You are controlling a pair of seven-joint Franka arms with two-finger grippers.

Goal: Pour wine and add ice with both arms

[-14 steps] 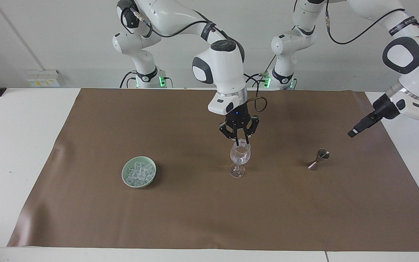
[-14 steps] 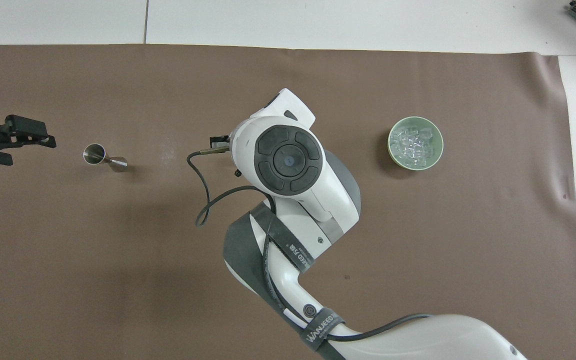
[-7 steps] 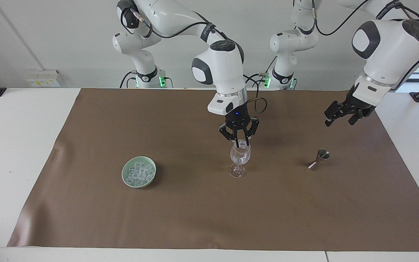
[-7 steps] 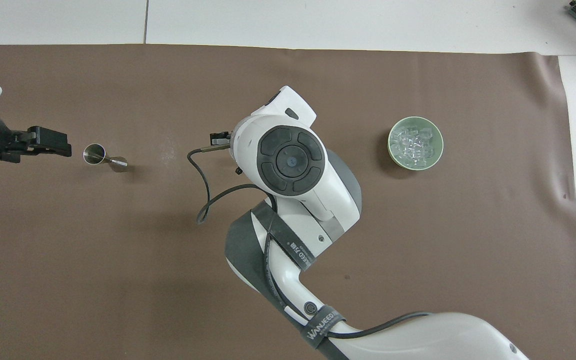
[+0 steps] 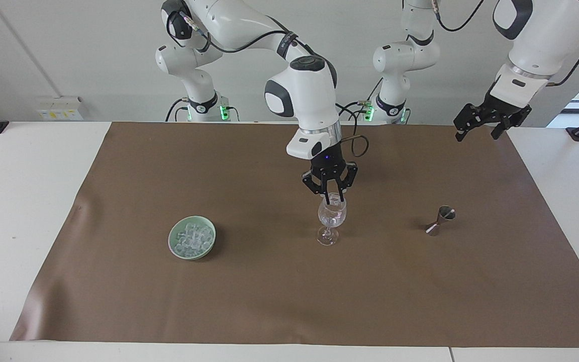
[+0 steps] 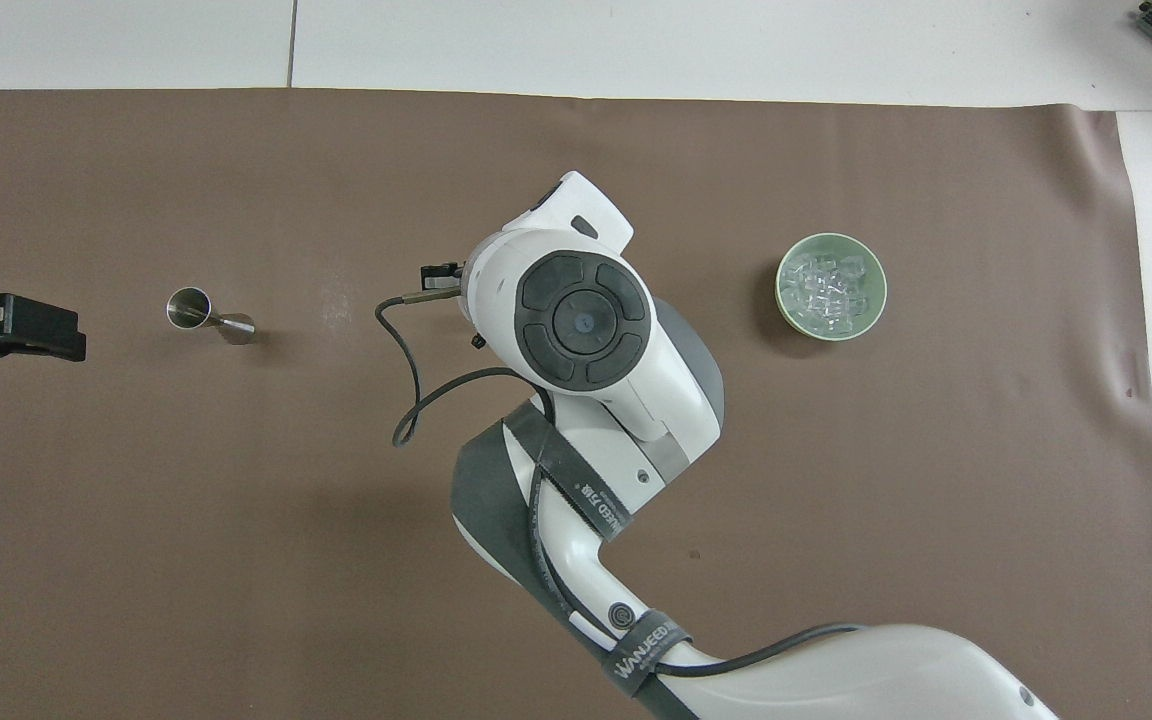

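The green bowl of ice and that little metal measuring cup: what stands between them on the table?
A stemmed wine glass stands between the bowl of ice and the jigger; the facing view shows it, under the right claw.

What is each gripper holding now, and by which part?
Right gripper pinches what looks like one ice cube by its sides, over the glass; left gripper holds nothing.

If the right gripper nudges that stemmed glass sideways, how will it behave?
Likely tippy: the wine glass stands on a thin stem over a small foot, its bowl carried high. Probably fragile, since its clear wall looks thin. The right gripper sits at its rim, so a sideways nudge would push high up and might topple it rather than slide it.
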